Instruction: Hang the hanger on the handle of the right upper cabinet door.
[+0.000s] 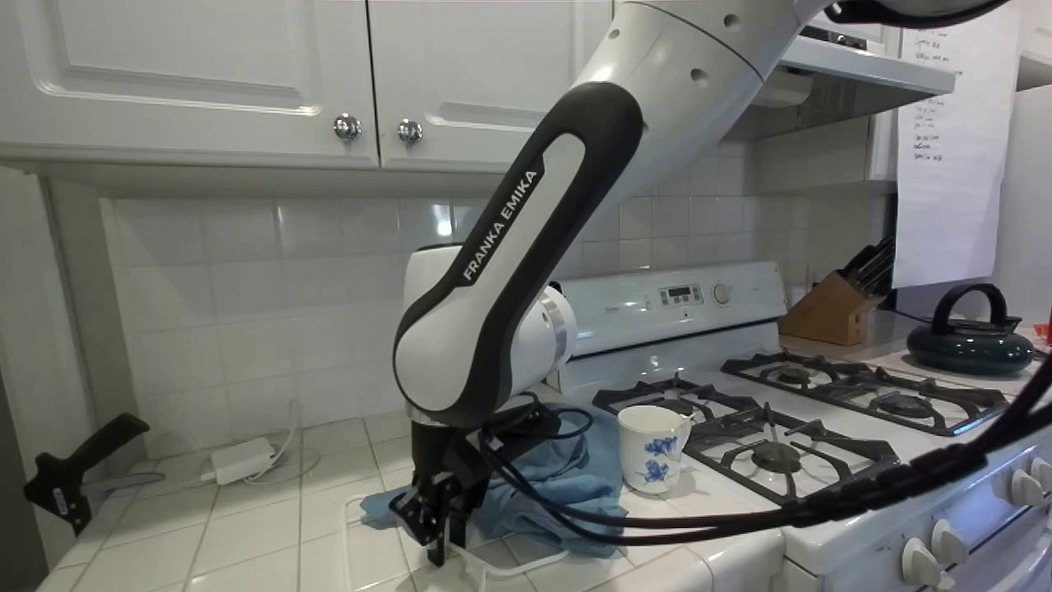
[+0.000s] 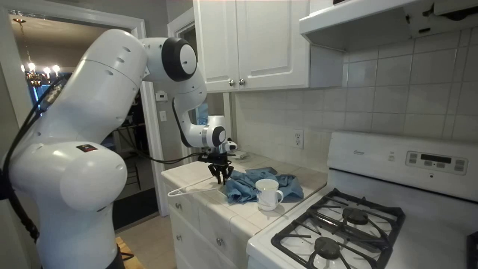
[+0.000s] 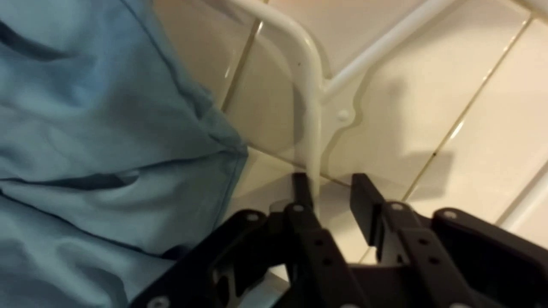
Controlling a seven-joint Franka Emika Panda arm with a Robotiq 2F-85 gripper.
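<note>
The white hanger (image 3: 314,128) lies on the tiled counter, partly beside a blue cloth; it also shows in both exterior views (image 1: 526,568) (image 2: 198,191). My gripper (image 3: 329,182) points down over it, low at the counter, and shows in both exterior views (image 1: 448,549) (image 2: 222,182). Its fingers are apart. One hanger bar runs between them, close to the left finger in the wrist view; whether it touches I cannot tell. The right upper cabinet door (image 1: 485,74) has a round metal knob (image 1: 409,131), also seen in an exterior view (image 2: 242,82).
The crumpled blue cloth (image 2: 244,188) lies beside the gripper. A white mug with blue flowers (image 1: 653,448) stands by it, near the stove (image 2: 358,239). A white adapter (image 1: 242,459) lies at the back of the counter. The left door's knob (image 1: 347,127) is close by.
</note>
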